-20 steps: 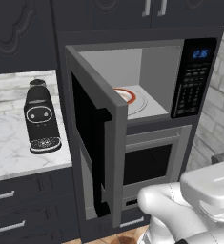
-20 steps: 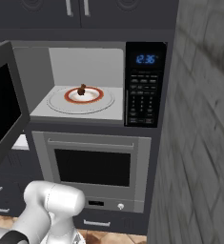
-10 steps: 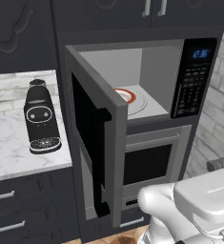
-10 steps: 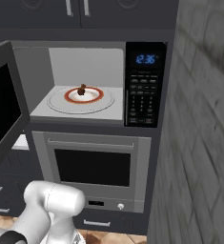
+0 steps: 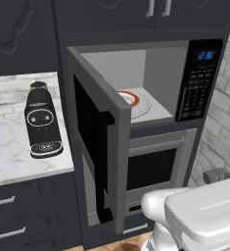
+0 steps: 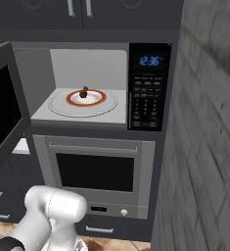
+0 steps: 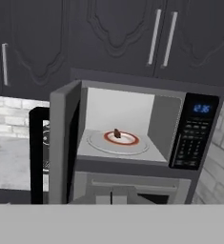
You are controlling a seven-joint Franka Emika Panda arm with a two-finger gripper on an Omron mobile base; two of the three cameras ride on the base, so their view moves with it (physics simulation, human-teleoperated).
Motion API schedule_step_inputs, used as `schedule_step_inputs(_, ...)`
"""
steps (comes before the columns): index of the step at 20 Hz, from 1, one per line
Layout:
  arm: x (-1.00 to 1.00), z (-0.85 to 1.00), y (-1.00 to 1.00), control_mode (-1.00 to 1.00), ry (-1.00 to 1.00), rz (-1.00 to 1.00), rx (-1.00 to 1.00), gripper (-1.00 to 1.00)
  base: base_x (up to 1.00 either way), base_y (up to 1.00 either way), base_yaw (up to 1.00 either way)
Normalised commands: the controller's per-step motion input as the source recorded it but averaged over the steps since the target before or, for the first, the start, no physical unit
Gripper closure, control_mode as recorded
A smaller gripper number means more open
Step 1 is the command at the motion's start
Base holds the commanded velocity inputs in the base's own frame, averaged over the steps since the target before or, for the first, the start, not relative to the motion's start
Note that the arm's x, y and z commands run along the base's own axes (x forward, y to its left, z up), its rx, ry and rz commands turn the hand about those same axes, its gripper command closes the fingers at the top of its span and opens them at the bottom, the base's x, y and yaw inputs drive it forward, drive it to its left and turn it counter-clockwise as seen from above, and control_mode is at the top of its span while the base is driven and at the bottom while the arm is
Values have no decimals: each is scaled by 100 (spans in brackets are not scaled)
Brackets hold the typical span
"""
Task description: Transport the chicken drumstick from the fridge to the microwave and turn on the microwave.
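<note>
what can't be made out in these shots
- Drumstick: too small in the right base and hand views to tell its thick end from its bone end.
- Plate: left base view, the open microwave door hides its left part.
- Keypad: labels too small to read.

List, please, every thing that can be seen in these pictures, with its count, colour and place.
microwave: one, grey front, built in under the dark cabinets, door open
microwave door: one, grey with dark window, swung out to the left
keypad panel: one, black with blue display, right side of the microwave
plate: one, white with red ring, on the turntable inside the microwave
chicken drumstick: one, brown, on the plate
oven: one, grey with wide dark window, directly below the microwave
coffee machine: one, black, on the marble counter left of the microwave
upper cabinets: dark, with silver handles, above the microwave
brick wall: grey, at the right
robot arm: one, white, low in front of the oven
</note>
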Motion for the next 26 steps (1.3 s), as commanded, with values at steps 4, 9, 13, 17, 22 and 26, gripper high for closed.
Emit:
schedule_step_inputs(4,0,0,23,-100,0,-6,0,100,0,0,0)
schedule_step_inputs(9,0,0,22,-100,-1,-6,0,100,0,0,0)
schedule_step_inputs(13,0,0,18,-100,0,-7,0,100,0,0,0)
schedule_step_inputs(17,1,-2,19,-100,0,-10,0,100,0,0,0)
schedule_step_inputs(22,9,-6,22,-100,0,-12,0,100,0,0,0)
schedule_step_inputs(26,7,-7,23,-100,0,-11,0,100,0,0,0)
